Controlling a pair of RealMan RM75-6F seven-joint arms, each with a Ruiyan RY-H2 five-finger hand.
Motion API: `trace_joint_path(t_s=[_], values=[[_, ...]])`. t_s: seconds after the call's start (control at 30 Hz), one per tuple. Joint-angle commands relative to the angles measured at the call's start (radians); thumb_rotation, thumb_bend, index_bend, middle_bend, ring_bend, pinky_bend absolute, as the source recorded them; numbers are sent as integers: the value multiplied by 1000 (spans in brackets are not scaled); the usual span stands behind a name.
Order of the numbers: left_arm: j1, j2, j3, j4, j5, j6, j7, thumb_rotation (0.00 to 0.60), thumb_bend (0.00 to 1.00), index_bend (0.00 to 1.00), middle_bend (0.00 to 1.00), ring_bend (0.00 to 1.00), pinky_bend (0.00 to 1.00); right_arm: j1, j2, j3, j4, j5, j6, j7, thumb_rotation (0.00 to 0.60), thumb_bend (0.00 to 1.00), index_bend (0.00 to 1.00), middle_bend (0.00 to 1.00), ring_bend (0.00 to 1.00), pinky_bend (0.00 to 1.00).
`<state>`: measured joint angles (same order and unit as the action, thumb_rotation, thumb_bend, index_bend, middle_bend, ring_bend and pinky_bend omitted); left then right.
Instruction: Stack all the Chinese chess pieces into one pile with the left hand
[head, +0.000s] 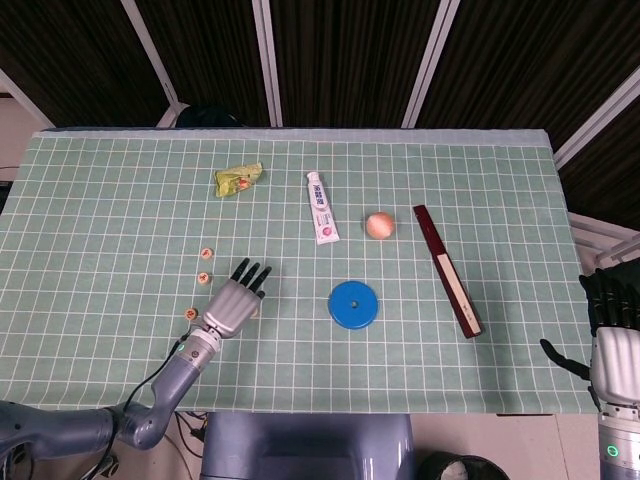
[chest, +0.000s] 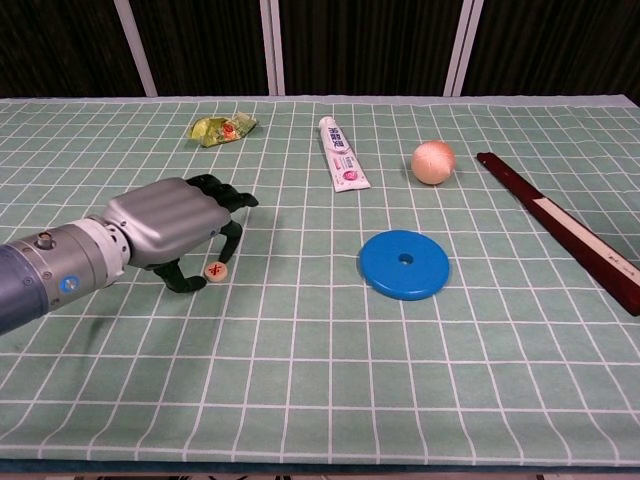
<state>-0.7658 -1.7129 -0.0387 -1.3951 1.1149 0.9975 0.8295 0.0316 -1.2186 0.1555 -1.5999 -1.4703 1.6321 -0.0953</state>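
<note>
Green gridded surface, left hand over a chess piece

Green checked cloth is seen covering the surface (head: 480, 190). The left hand (chest: 175, 228) is lowered with fingers curled around one chess piece (chest: 215, 270); a firm grasp cannot be confirmed. Three other chess pieces (head: 203, 278) lie just beside it. The right hand (head: 612, 330) is held off the surface edge, released, partly cut off.

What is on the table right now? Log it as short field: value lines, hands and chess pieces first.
left hand: over one chess piece, fingers curled down around it, grasp unclear
right hand: off the table's right edge, holding nothing
other chess pieces: three loose left of the left hand, unstacked
blue disc: centre
toothpaste tube: far centre
ball: beside the tube
dark stick: right
</note>
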Motion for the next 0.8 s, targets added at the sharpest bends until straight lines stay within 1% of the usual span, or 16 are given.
trace_joint_path(t_s=[0.03, 0.57, 0.8], values=[[-1, -1, 0, 1, 1, -1, 0, 600, 297, 468, 0, 0, 0, 0, 0, 0, 0, 0, 0, 0, 600, 233, 95, 13, 0, 0], [-4, -5, 1, 1, -1, -1, 15, 600, 316, 503, 0, 0, 0, 0, 1, 2, -2, 2, 1, 2, 600, 232, 95, 13, 0, 0], [5, 32, -16, -30, 8, 27, -7, 600, 316, 504, 0, 0, 0, 0, 0, 1, -1, 1, 0, 3, 600, 232, 95, 13, 0, 0]])
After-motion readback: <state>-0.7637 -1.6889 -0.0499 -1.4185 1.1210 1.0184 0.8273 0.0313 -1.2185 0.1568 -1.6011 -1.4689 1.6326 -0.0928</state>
